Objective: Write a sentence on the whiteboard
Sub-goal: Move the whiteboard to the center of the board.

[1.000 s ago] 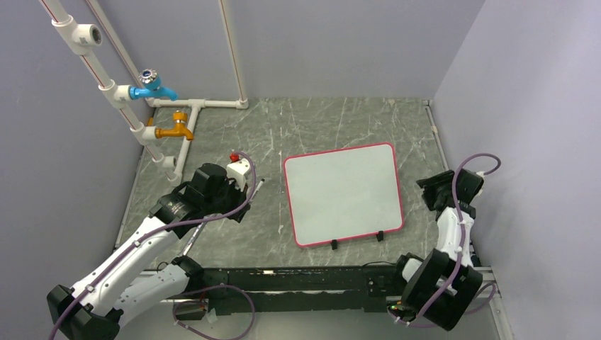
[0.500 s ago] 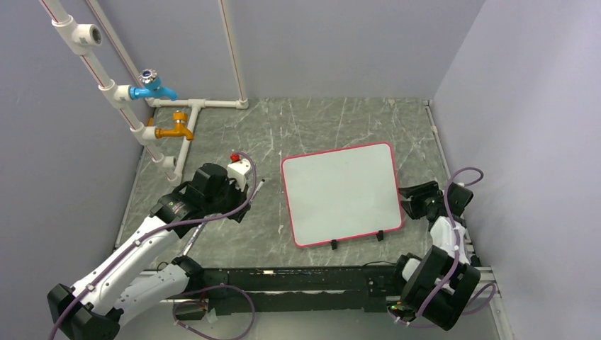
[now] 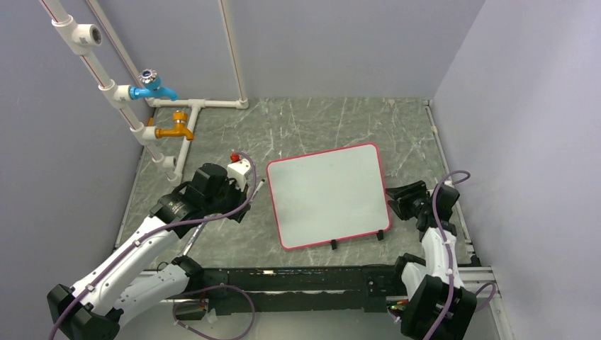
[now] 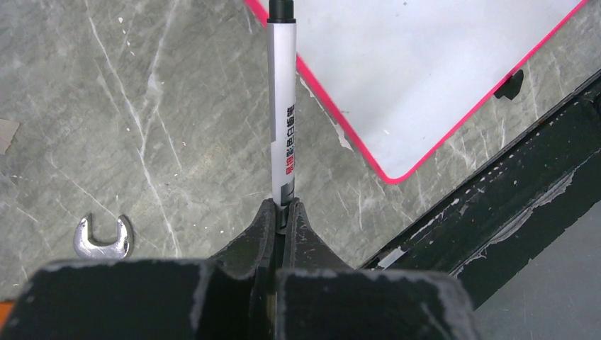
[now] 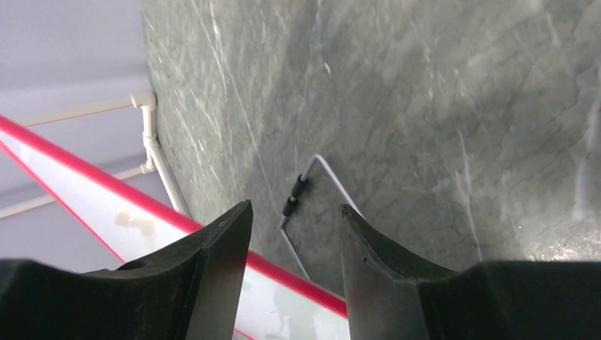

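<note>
- The small rectangular whiteboard [image 3: 327, 195], glossy white face inside a thin red-pink rim, stands tilted on a wire stand on the grey-green marbled tabletop [image 3: 319, 127] between my two arms. Its black feet are on the edge nearest my bases.
- Its face is blank in every view that shows it. I see no stroke or letter, so I judge none of the sentence has been written.
- My left fingers [image 4: 266, 234] are clenched on the rear end of a white-barrelled marker pen [image 4: 282, 106] with printed lettering. It sticks straight out from them, and from the left wrist its dark front end sits at the board's left rim.
- I cannot tell whether that dark end is a cap or a bare nib, so uncapping may be left to do.
- My right fingers [image 5: 220, 269] are parted, and I can see nothing pinched between them. They sit low at the board's right edge, the red rim running past under one of them. Whether that finger touches it I cannot say.
- A small steel open-ended spanner [image 4: 103, 237] lies on the tabletop near my left wrist, apart from the board.
- What is left, by my reckoning, is to bring the pen tip over the white face, set it down, and write the whole sentence.
</note>
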